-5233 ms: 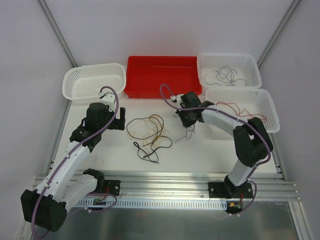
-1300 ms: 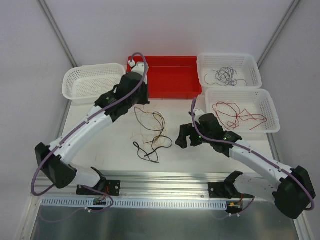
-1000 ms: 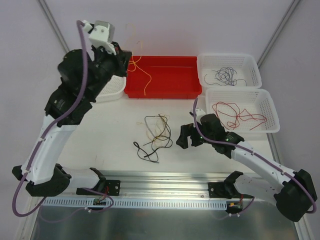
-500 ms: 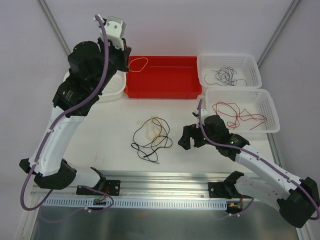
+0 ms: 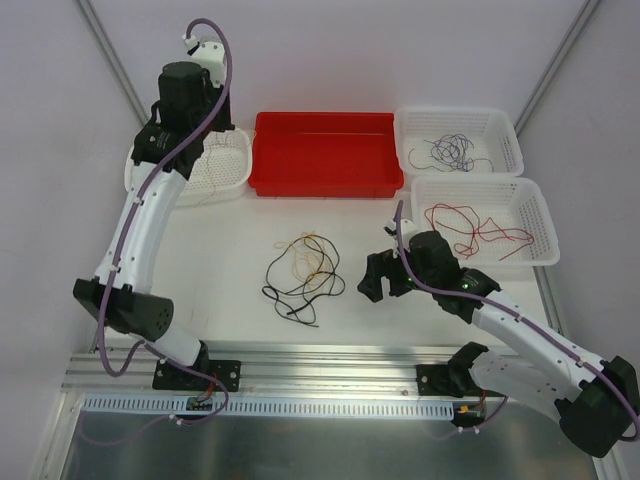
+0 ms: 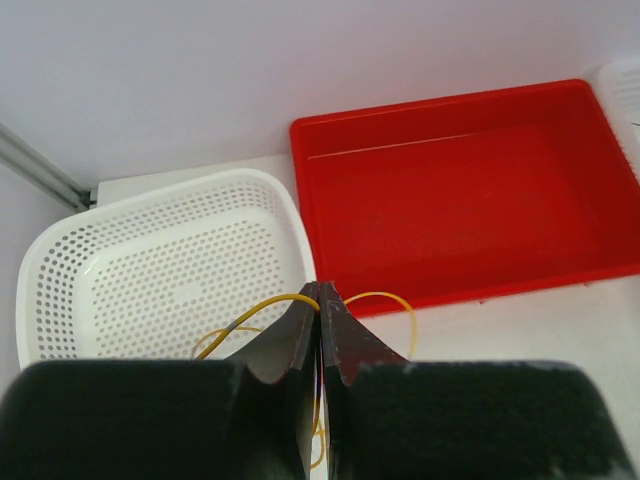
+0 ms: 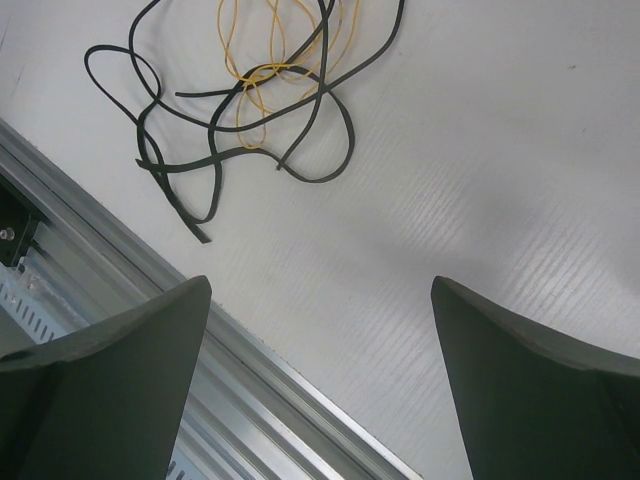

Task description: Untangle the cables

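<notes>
Cables: one yellow cable [image 6: 385, 296] hangs over the white basket [image 6: 60, 270].
The left fingers [image 6: 298, 335] are clenched on it; the right fingers [image 7: 120, 350] are released, near the black and yellow tangle [image 5: 300, 272] on the surface [image 5: 220, 240].

Walled along far edge of white table [image 5: 220, 250] by white perforated plastic basket [image 5: 238, 160], red rectangular plastic tray [image 5: 325, 150], two white mesh baskets [image 5: 458, 112] [image 5: 545, 225] at right. Blocked mid-table by black-and-yellow wire tangle [image 5: 303, 272]. Open left of tangle.
</notes>
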Controlling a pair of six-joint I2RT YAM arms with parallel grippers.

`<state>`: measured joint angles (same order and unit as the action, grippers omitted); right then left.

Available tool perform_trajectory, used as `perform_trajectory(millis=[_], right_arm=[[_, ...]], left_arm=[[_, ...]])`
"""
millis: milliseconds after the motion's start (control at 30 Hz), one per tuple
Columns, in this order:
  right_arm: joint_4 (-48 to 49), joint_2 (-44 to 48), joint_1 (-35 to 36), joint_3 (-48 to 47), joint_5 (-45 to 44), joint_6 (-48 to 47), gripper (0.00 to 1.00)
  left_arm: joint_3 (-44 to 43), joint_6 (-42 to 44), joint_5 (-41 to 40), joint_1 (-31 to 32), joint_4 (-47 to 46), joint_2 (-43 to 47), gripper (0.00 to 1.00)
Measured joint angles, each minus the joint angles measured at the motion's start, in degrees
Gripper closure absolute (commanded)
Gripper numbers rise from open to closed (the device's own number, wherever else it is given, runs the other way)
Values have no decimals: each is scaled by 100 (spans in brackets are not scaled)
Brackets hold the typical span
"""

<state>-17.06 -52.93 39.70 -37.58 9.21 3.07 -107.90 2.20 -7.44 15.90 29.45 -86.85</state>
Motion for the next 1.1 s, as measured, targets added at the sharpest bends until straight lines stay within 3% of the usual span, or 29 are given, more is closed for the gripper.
perform_trajectory(millis=[467, 567, 700, 733, 833, 967, 1100], right_arm=[[-28, -501, 0, -11, -144, -184, 3], [-48, -748, 0, -52, -144, -197, 3], [-50, -1029, 0, -179, -138, -208, 3], [-52, -1064, 0, -205, -136, -210, 3], [-61, -1106, 4, -264, -131, -212, 3], [-76, -1104, 15, -319, -129, -214, 3], [-96, -1038, 33, -334, -129, -212, 3]], left_arm=[[-1550, 186, 125, -1414, -197, -3038, 98], [-1705, 186, 127, -1609, -243, -3593, 92], [-1733, 103, 146, -1897, -267, -4120, 73], [-1733, 59, 149, -1980, -267, -4227, 58], [-1714, -42, 153, -2175, -258, -4358, 32], [-1467, -153, 269, -2302, -315, -4118, 10], [-688, -380, 498, -2243, -339, -3338, 1]])
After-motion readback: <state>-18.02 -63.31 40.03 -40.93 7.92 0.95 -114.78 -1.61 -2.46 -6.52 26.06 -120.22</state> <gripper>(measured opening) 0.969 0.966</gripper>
